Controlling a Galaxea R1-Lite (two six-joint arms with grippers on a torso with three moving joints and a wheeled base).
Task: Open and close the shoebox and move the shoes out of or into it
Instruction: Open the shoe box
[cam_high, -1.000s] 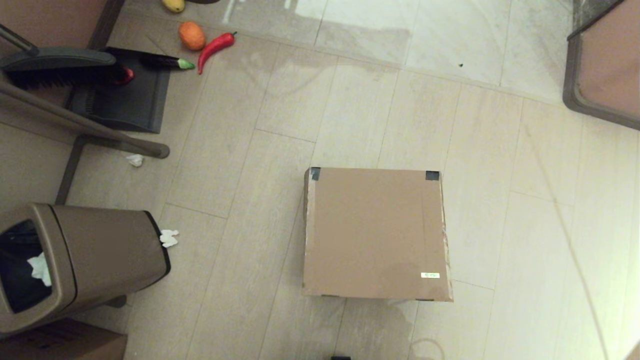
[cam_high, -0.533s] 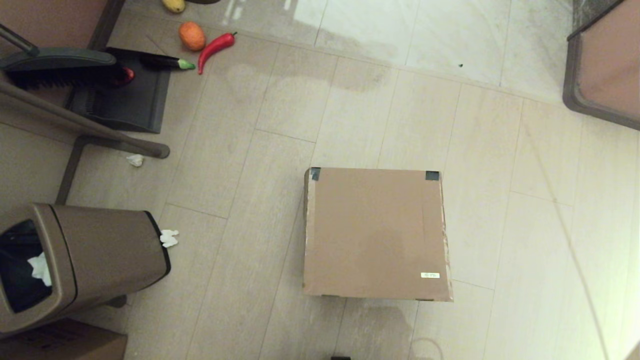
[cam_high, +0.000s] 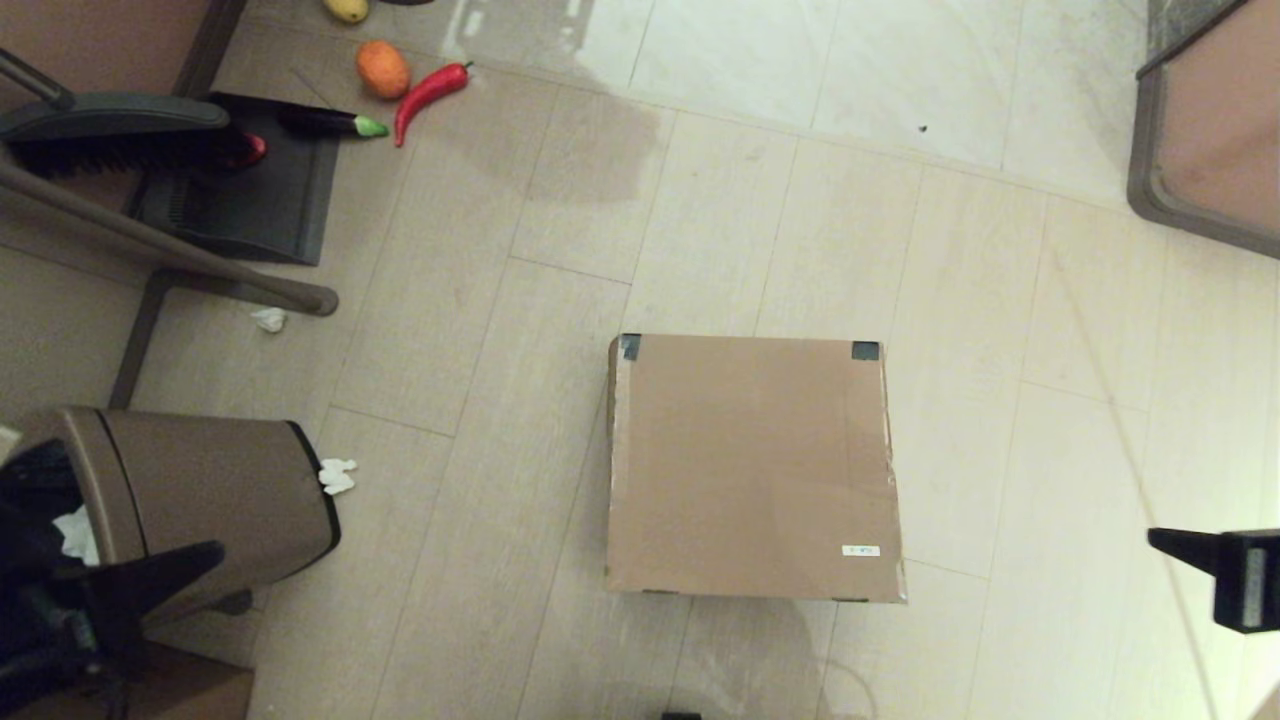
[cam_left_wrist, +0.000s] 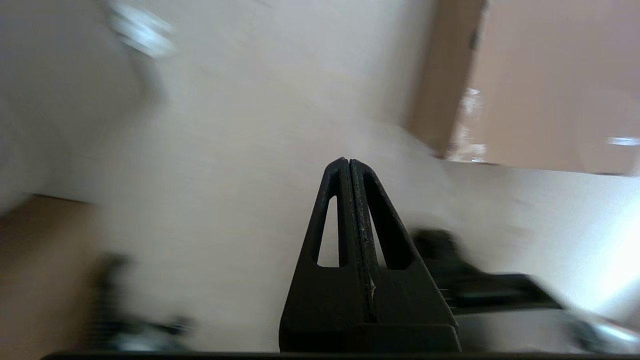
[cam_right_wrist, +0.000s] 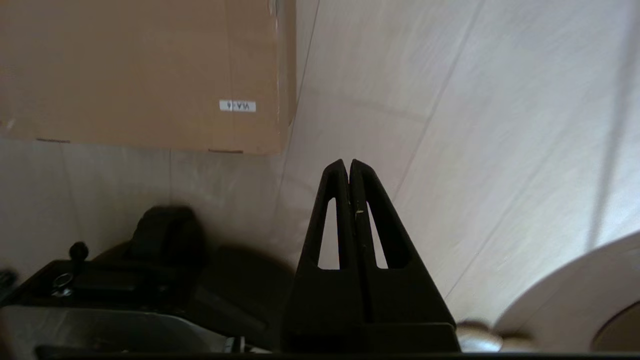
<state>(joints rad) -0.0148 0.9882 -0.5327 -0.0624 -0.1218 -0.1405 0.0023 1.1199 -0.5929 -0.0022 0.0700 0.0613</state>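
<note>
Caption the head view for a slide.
Closed shoebox on the floor; left gripper and right gripper at opposite edges, both shut.

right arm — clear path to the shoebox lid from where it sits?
Probably yes. The right gripper hangs off the shoebox's right side, jaws shut, with only bare floor between them. The lid is closed flat and nothing rests on it.

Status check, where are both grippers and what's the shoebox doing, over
Left gripper shut, low left by the trash bin. Right gripper shut, at right edge. Shoebox closed on floor, untouched. Shoes not visible. Path clear.
</note>
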